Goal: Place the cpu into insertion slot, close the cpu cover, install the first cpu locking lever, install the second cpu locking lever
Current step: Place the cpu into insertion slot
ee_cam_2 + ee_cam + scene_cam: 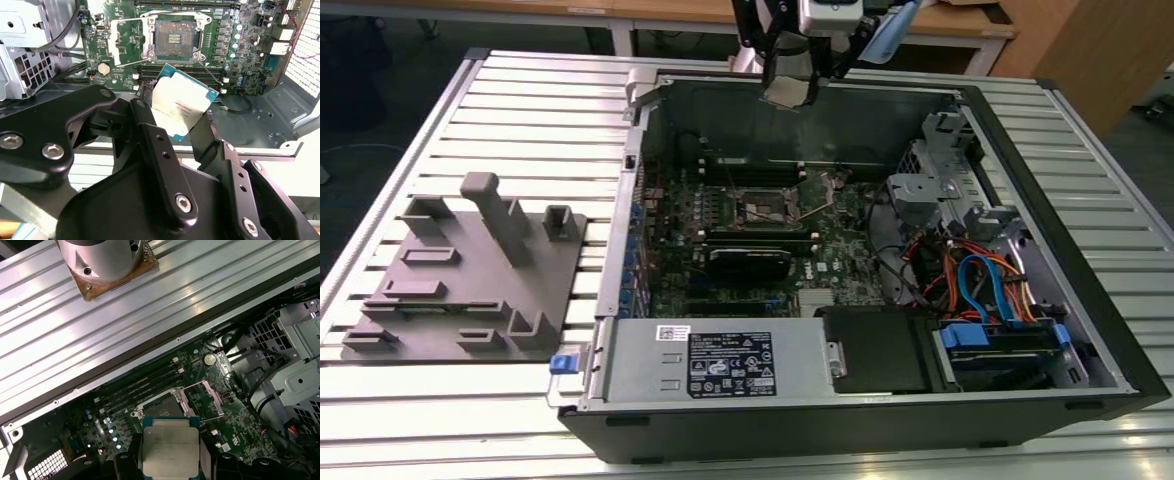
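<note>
Cpu [182, 107] is pinched by its edges between the two black fingers [145, 125] of the pincer [177, 122]. It is up in the air and a bit tilted. In the exterior view the pincer [790, 88] hangs by the far wall of the case [1107, 330], high over the board [720, 250] and not yet over the slot [763, 210].

I think the first step is in hand: putting the cpu in. The slot [172, 37] is bare, with its little gold pins showing. The cover [114, 47] stands open beside it, so the closing and both levers are not done yet.

To go in, I think the cpu must sit flat and square over the slot, with its corners matching, and come down softly. The pins look easy to bend.

The case lies open on the bench [520, 120]. In it are the green board, a silver box with a label [720, 362], a grey metal cage [927, 190], and blue and orange cables [981, 280]. A grey tray [454, 290] with blocky stands sits on the bench at the exterior view's left, apart from the case.
</note>
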Tool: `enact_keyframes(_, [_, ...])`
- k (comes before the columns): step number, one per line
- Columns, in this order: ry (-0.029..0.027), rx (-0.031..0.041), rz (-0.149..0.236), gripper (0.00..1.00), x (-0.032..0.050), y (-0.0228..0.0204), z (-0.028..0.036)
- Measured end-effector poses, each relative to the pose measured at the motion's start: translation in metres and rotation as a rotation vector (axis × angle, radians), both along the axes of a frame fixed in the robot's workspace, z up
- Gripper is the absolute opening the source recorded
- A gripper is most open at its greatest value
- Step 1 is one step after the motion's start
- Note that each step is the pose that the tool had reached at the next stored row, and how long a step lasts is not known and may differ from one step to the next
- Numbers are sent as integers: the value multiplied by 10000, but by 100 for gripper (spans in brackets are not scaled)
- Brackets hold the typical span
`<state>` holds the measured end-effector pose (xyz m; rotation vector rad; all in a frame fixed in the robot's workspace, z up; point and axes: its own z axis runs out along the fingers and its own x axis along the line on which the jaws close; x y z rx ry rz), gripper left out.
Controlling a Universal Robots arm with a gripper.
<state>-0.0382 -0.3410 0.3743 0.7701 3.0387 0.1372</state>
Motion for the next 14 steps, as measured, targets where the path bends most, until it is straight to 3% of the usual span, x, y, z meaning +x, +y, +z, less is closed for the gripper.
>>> enact_keyframes(5, [0, 0, -40, 54, 0, 0, 0])
enact_keyframes(14, [1, -7, -686, 54, 0, 0, -1])
